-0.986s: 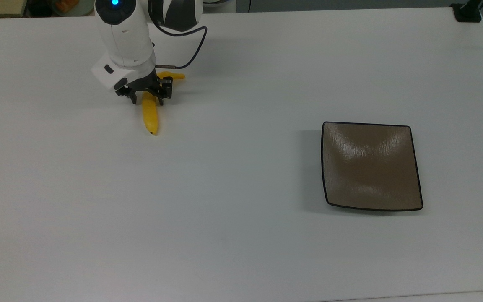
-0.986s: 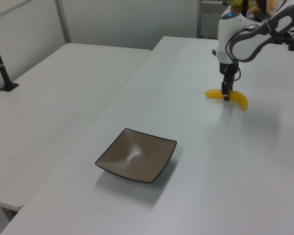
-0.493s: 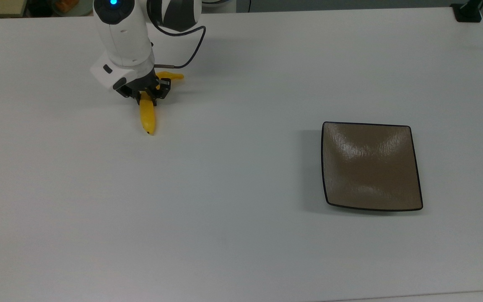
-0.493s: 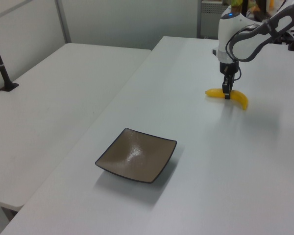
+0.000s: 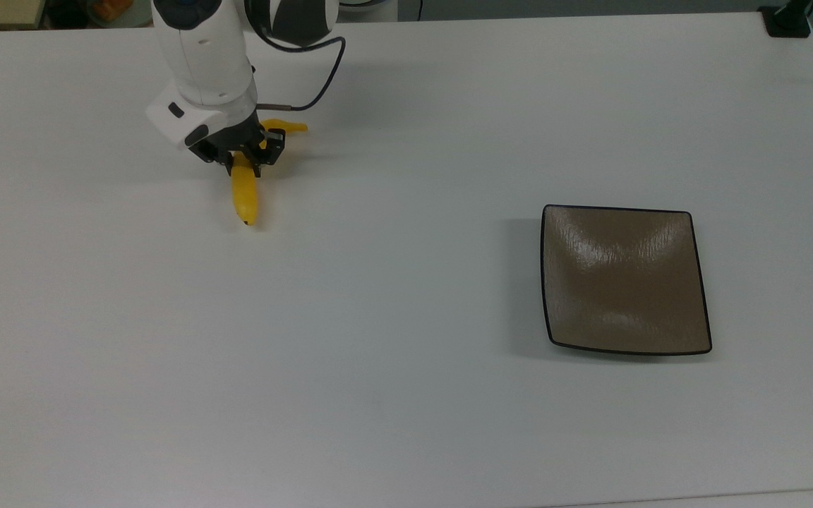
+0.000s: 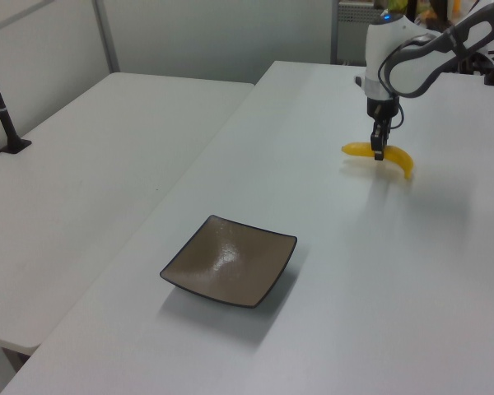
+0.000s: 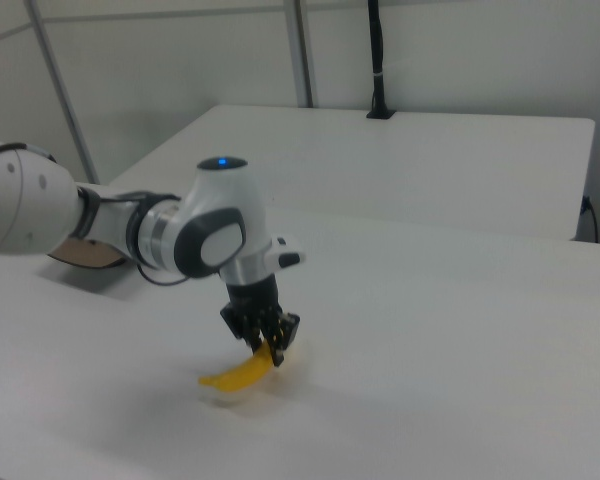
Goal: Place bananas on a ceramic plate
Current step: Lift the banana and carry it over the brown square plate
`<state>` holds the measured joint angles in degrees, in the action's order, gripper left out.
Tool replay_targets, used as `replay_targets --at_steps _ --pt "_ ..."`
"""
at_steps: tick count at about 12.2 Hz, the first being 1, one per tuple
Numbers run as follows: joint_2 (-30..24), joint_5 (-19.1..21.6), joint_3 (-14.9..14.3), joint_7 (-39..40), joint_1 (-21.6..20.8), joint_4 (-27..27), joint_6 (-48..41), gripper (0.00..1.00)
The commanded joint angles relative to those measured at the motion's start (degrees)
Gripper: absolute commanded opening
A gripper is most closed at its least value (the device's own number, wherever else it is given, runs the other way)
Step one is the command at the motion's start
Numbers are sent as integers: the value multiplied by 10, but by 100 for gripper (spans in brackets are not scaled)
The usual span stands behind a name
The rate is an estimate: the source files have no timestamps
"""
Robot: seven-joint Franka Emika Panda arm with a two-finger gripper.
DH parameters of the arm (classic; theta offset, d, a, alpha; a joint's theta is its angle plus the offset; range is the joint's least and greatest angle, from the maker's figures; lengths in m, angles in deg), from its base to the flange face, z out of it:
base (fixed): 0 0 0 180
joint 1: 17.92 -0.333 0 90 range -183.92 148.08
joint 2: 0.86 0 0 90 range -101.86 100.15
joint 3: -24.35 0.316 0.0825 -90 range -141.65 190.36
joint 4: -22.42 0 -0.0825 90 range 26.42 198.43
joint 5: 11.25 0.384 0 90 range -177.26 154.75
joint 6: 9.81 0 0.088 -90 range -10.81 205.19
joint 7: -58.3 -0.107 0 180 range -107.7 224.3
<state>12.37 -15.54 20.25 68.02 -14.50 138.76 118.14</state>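
Observation:
The yellow curved banana (image 5: 245, 197) is at the top view's upper left, far from the plate. My gripper (image 5: 243, 161) is shut on its middle, the dark tip pointing toward the table's near edge. In the left view the banana (image 6: 399, 158) hangs a little above the white table under the gripper (image 6: 378, 155), with a faint shadow below. The right view shows the gripper (image 7: 270, 350) holding the banana (image 7: 235, 378) tilted. The square brown ceramic plate (image 5: 625, 279) lies bare at the top view's right; the same plate (image 6: 230, 259) sits near the front in the left view.
A black post base (image 5: 787, 21) stands at the top view's far right corner. A second white table (image 6: 90, 164) with a black post (image 6: 0, 107) lies beside this one in the left view. Open tabletop (image 5: 392, 282) stretches between banana and plate.
The fingers closed on the banana. The gripper and banana have since risen slightly and shifted a little toward the top view's left.

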Motion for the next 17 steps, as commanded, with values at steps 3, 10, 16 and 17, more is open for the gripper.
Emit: replay_targets --at_steps 3,10,16,17 --pt "-31 14 38 1 -4 -137 -176 7" --pt "-23 76 125 -93 -25 -276 -263 7" --pt "23 75 172 -215 -101 -309 -149 8" --pt "41 75 172 -227 -116 -326 -140 9"
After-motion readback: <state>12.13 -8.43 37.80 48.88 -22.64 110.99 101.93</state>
